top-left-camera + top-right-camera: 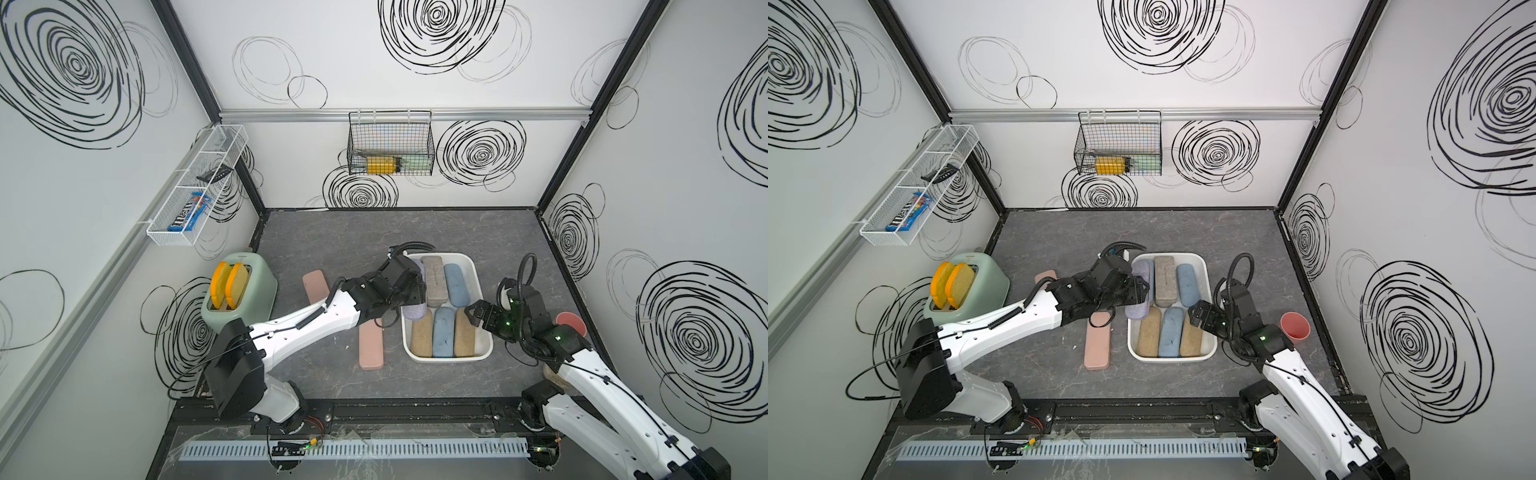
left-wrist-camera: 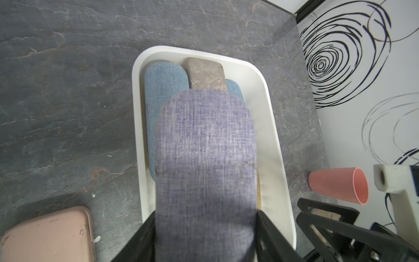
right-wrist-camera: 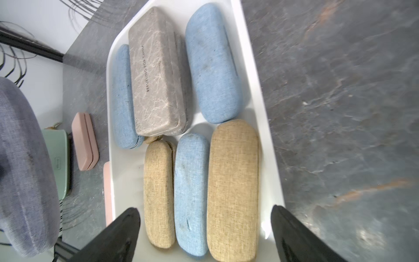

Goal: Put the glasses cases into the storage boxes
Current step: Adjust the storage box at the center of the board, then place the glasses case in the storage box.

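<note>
left gripper (image 2: 205,217): clamped on one end of the lilac case (image 2: 205,147), rest poking out ahead of the jaws
lilac case: up in the air over the white tub (image 2: 267,95), blue case (image 2: 163,90) right under it
right gripper (image 3: 206,209): jaws wide apart, nothing between them, tan case (image 3: 158,192) just below
free spot: skinny bare strip of tub floor beside that tan case
worry: if let go here, could land on the blue case or the rim and roll out
also: both grippers crowding one tub, bump risk
outside: pink cases (image 1: 371,347), off to the side of the left jaws
</note>
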Motion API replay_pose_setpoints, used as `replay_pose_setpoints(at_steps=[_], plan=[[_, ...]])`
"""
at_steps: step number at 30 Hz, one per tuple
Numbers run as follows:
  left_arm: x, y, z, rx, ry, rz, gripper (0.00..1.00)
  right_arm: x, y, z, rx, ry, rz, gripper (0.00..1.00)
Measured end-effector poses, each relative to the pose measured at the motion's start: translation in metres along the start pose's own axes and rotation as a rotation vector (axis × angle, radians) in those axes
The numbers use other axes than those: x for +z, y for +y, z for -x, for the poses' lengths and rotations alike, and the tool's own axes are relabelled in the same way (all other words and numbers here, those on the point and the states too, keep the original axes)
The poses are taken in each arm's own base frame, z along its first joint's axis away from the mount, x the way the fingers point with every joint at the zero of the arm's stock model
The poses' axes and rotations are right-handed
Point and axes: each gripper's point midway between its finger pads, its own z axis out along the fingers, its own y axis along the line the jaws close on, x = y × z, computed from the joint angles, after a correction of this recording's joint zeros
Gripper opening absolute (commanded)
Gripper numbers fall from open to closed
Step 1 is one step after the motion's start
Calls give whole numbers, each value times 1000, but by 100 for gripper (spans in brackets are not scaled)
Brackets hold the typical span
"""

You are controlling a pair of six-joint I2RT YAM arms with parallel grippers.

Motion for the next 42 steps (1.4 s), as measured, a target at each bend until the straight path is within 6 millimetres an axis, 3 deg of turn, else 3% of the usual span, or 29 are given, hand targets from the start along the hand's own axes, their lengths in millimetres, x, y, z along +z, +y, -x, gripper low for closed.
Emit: replay_pose_setpoints(at_steps=[9, 12, 18, 22, 30, 36, 42], plan=[[51, -78, 10, 63, 36, -52, 50, -80, 10, 72, 90, -272, -17, 95], [75, -97, 6, 75, 54, -65, 50, -96, 12, 78, 105, -307, -5, 95], [137, -112, 1, 80, 93, -19, 52, -101, 11, 70, 108, -284, 7, 95], [162, -107, -3, 69, 107, 20, 52, -107, 12, 67, 105, -293, 25, 95], [167, -93, -6, 9, 102, 73, 51, -104, 14, 62, 86, -267, 37, 95], [171, -70, -16, -18, 118, 137, 52, -103, 16, 61, 68, -258, 47, 95], [172, -63, -2, -42, 98, 149, 58, -103, 22, 59, 52, -242, 80, 95]])
